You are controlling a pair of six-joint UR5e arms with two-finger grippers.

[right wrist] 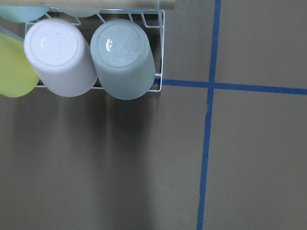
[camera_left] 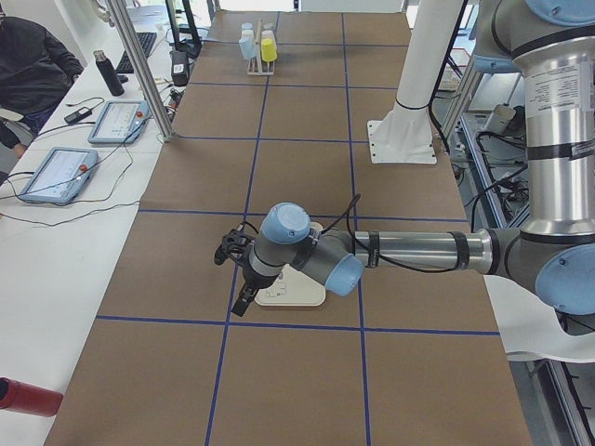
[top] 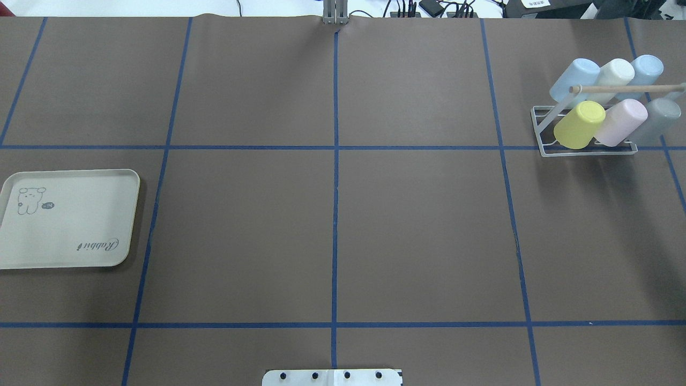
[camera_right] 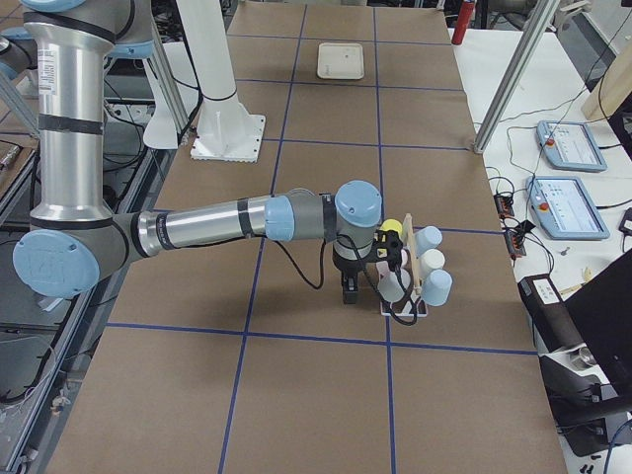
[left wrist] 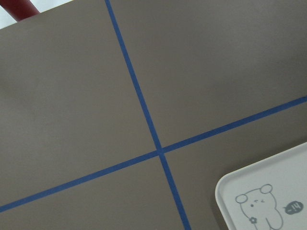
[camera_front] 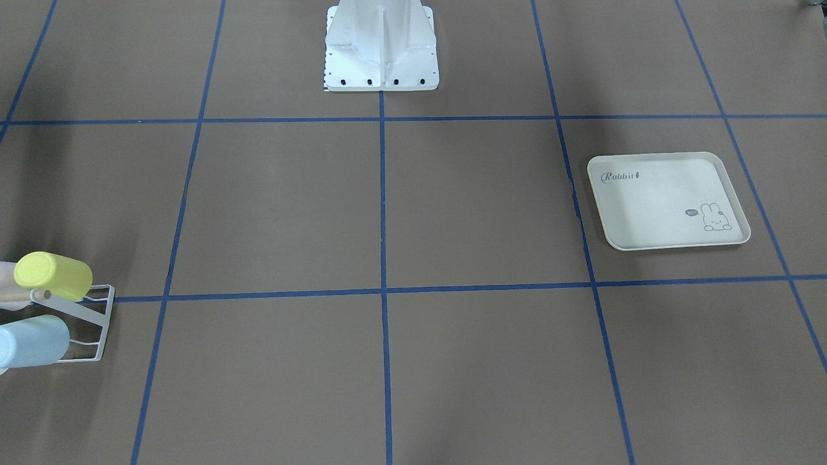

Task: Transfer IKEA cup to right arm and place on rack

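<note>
Beside rack (top: 589,154), R arm (camera_right: 197,225) outstretched horiz.

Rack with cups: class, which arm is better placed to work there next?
Probably right. The right arm is beside the rack, its wrist camera close on the cups; the left arm is by the tray at the opposite end.

Six cups sitting on one rack (top: 541,115): two light-blue cups (top: 574,75), one cream cup (top: 616,72), one yellow cup (top: 580,125), one pink cup (top: 621,120), one grey cup (top: 663,115). One rabbit-print tray (top: 80,214) lying on table (top: 418,230). Two arms reaching out: left arm (camera_left: 409,251), right arm (camera_right: 207,222). Two tablets (camera_left: 116,121) lying on side bench. One person (camera_left: 33,60) sitting nearby.
</note>
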